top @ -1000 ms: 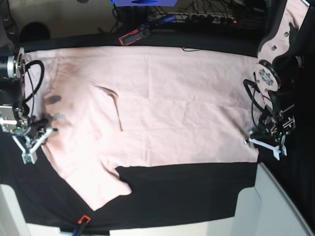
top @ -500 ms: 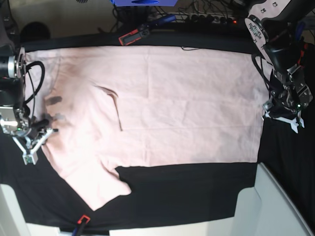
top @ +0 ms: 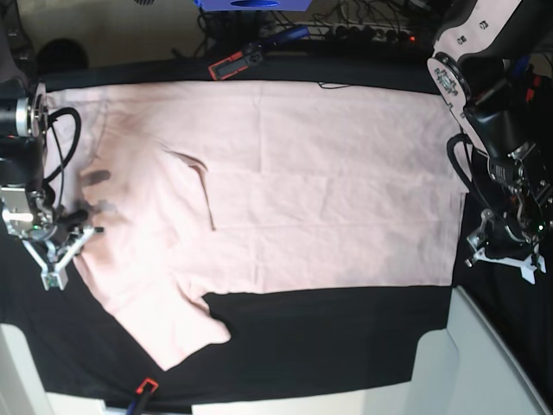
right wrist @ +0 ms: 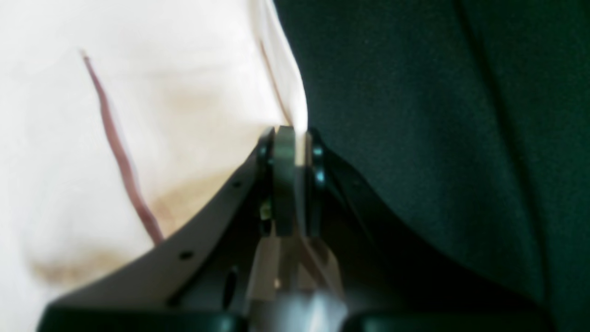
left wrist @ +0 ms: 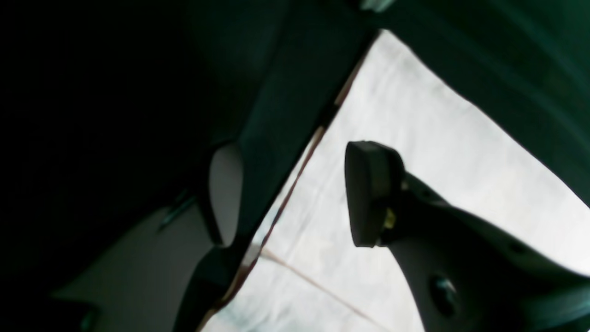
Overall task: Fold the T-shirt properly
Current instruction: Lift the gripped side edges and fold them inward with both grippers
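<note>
The pale pink T-shirt [top: 302,181] lies spread flat, plain side up, on the black cloth [top: 328,337], with one sleeve pointing toward the lower left. My right gripper [top: 54,275] sits at the shirt's left edge. In the right wrist view this gripper [right wrist: 290,147] is shut on a thin fold of the shirt's hem [right wrist: 281,92]. My left gripper [top: 505,259] hovers over the black cloth just off the shirt's right edge. In the left wrist view it [left wrist: 299,193] stands open, with nothing between its fingers [left wrist: 373,193] and the shirt [left wrist: 415,138] behind them.
A red and black tool [top: 232,63] lies just beyond the shirt's far edge. A power strip and cables [top: 363,33] run along the back. White panels [top: 484,363] border the cloth at the lower right. A small orange item [top: 145,386] sits at the front left.
My left gripper left the shirt's lower right corner, swung up and outward, then came back down beside the right edge. The right gripper stayed shut on the left hem.
</note>
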`<state>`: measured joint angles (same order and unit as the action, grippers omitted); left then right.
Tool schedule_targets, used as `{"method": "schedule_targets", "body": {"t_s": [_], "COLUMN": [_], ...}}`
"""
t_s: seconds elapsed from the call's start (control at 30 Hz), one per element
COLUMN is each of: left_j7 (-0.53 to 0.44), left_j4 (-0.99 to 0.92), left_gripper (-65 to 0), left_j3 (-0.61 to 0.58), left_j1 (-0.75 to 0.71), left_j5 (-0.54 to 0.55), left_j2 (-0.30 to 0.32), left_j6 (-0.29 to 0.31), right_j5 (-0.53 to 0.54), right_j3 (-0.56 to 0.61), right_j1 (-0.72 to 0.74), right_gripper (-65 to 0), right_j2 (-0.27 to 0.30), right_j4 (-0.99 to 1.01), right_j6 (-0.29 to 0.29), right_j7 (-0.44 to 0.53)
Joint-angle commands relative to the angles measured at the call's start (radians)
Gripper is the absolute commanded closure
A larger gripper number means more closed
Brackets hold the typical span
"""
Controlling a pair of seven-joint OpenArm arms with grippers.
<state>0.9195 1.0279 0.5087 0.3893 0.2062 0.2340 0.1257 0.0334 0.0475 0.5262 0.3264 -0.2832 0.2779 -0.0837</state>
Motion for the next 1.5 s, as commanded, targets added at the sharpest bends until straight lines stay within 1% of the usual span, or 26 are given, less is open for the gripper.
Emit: {"method": "schedule_targets", "body": {"t_s": [0.0, 0.07, 0.17, 0.37, 0.53, 0.57, 0.67, 0.7, 0.87, 1.0, 1.13, 1.37, 1.4, 1.43, 1.47], "left_j7": [-0.014, -0.043, -0.127, -0.242, -0.357, -0.374, -0.417, -0.428, -0.440, -0.440, -0.439, -0.437, -0.437, -0.437, -0.435], "left_j4": [-0.019, -0.099, -0.219, -0.396, -0.584, -0.607, -0.657, -0.673, -0.696, -0.694, -0.697, -0.697, -0.697, -0.697, -0.697], "left_gripper": [-34.8, -34.8, -34.8, -34.8, -34.8, -34.8, -34.8, -34.8, -34.8, -34.8, -34.8, -34.6, -34.3, -32.1, -27.5], "left_j3": [-0.002, 0.000, 0.001, -0.002, 0.009, 0.009, 0.001, 0.005, 0.008, 0.008, 0.000, -0.002, -0.002, -0.002, -0.002], "left_j1": [0.044, 0.083, 0.127, 0.190, 0.262, 0.270, 0.276, 0.276, 0.268, 0.268, 0.268, 0.237, 0.237, 0.237, 0.237], "left_j5": [-0.009, -0.057, -0.143, -0.195, -0.274, -0.279, -0.273, -0.273, -0.271, -0.271, -0.278, -0.281, -0.281, -0.281, -0.281], "left_j2": [0.015, 0.015, 0.014, 0.017, 0.023, 0.023, 0.037, 0.037, 0.041, 0.063, 0.061, 0.040, 0.038, 0.038, 0.038], "left_j6": [-0.001, -0.001, -0.001, -0.001, -0.005, -0.024, -0.113, -0.126, -0.130, -0.130, -0.130, -0.130, -0.130, -0.130, -0.130], "right_j5": [-0.011, -0.011, -0.011, -0.011, -0.011, -0.011, -0.011, -0.011, -0.011, -0.011, -0.011, -0.011, -0.011, -0.011, -0.011], "right_j3": [0.002, 0.002, 0.002, 0.004, 0.004, 0.004, 0.004, 0.004, 0.004, 0.004, 0.004, 0.004, 0.004, 0.004, 0.004], "right_j1": [0.015, 0.013, 0.013, 0.005, 0.001, 0.001, -0.001, -0.001, -0.001, -0.001, -0.001, -0.001, -0.001, -0.001, -0.001], "right_gripper": [-3.5, -3.5, -3.5, -3.5, -3.5, -3.5, -3.5, -3.5, -3.5, -3.5, -3.5, -3.5, -3.5, -3.5, -3.5], "right_j2": [0.007, 0.007, 0.007, 0.012, 0.012, 0.012, 0.012, 0.014, 0.014, 0.014, 0.014, 0.014, 0.014, 0.014, 0.014], "right_j4": [-0.004, -0.004, -0.004, -0.004, -0.004, -0.004, -0.004, -0.004, -0.004, -0.004, -0.004, -0.004, -0.004, -0.004, -0.004], "right_j6": [-0.002, -0.002, -0.002, -0.002, -0.002, -0.002, -0.002, -0.002, -0.002, -0.002, -0.002, -0.002, -0.002, -0.002, -0.002], "right_j7": [-0.023, -0.023, -0.023, -0.023, -0.023, -0.023, -0.023, -0.023, -0.023, -0.023, -0.023, -0.023, -0.023, -0.023, -0.023]}}
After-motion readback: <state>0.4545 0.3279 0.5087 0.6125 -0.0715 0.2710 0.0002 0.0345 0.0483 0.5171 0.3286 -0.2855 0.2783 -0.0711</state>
